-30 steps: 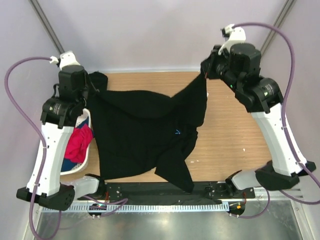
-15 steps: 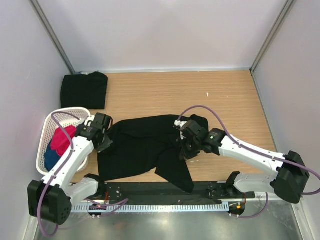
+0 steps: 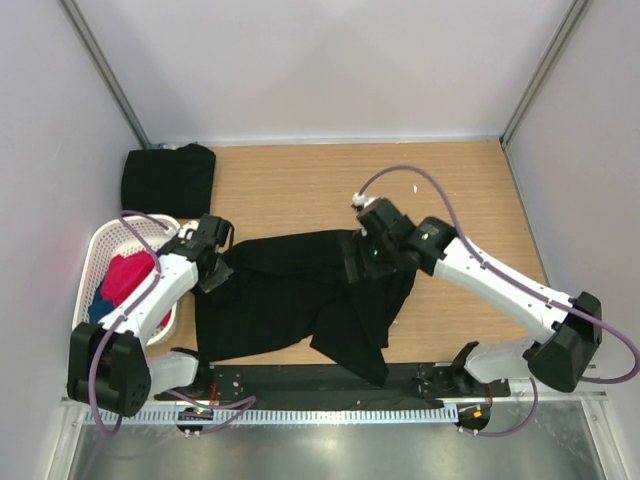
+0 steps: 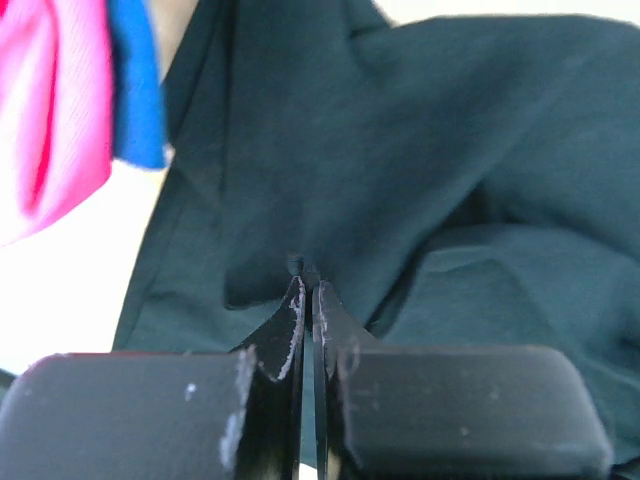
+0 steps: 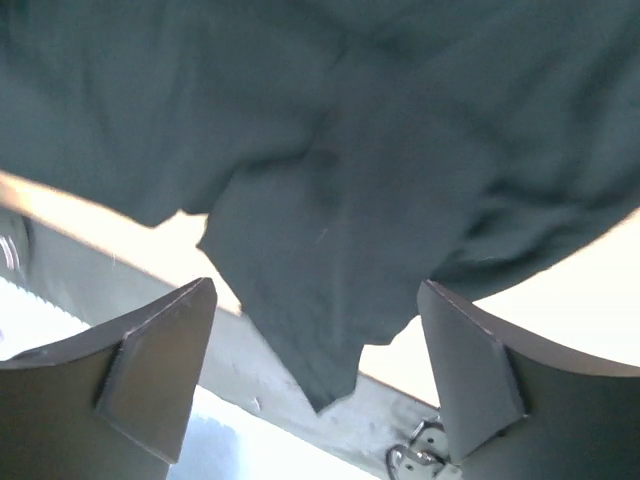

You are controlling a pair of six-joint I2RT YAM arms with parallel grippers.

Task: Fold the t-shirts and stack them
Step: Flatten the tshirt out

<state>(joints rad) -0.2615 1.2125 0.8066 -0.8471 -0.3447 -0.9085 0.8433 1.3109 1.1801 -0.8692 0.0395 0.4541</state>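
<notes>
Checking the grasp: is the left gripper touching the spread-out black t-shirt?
Touching. Left wrist view: the left gripper is shut, with the t-shirt cloth puckered right at its fingertips.

The spread t-shirt [image 3: 280,290] is black with a small blue print. In the left wrist view it reads as very dark blue-green, probably only the light. The folded t-shirt [image 3: 168,180] at the far left is plain black. The basket [image 3: 100,243] on the left is white mesh. The red-pink garment [image 3: 128,280] and the blue garment [image 4: 135,100] are bright and unpatterned. The table [image 3: 460,190] is warm brown wood grain. The left arm [image 3: 150,300] and right arm [image 3: 500,285] are white with black joints, and their cables [image 3: 405,170] are purple. The walls [image 3: 300,70] are pale lilac-grey.
</notes>
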